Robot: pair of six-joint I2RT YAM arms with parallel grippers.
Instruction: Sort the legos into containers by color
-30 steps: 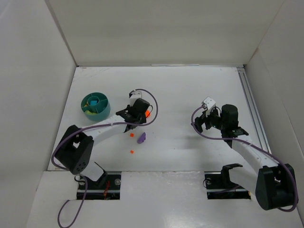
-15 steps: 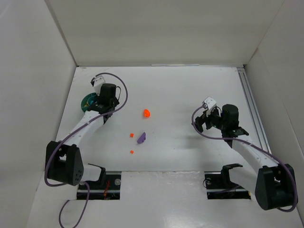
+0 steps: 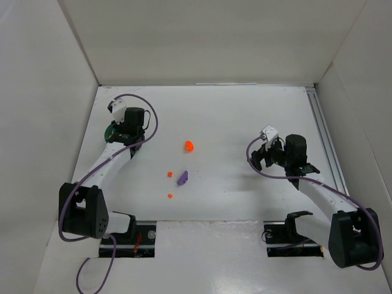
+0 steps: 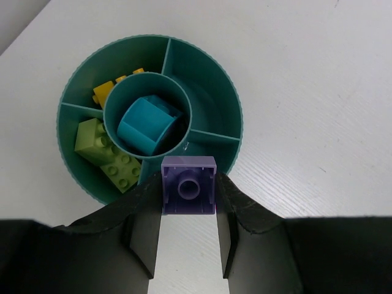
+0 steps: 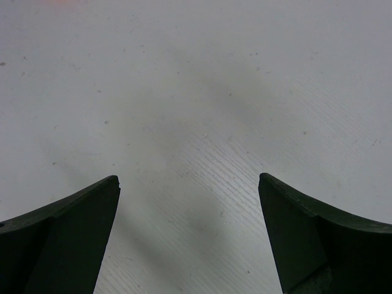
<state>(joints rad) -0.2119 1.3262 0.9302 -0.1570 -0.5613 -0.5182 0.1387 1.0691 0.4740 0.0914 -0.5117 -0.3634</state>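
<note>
The left claw clenches a purple brick over the tub's near rim. Inside it lie a cyan block, green bricks and yellow bricks. The tub sits near the left wall. An orange bit and a purple piece lie mid-table. The right claw gapes wide, well apart.

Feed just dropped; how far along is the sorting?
Done: a cyan brick in the centre ring of the tub, lime green bricks and yellow bricks each in a wedge. In hand: the left end effector grips a purple brick over its near rim. Left: three orange pieces and a purple piece on the table; the right end effector is open.
</note>
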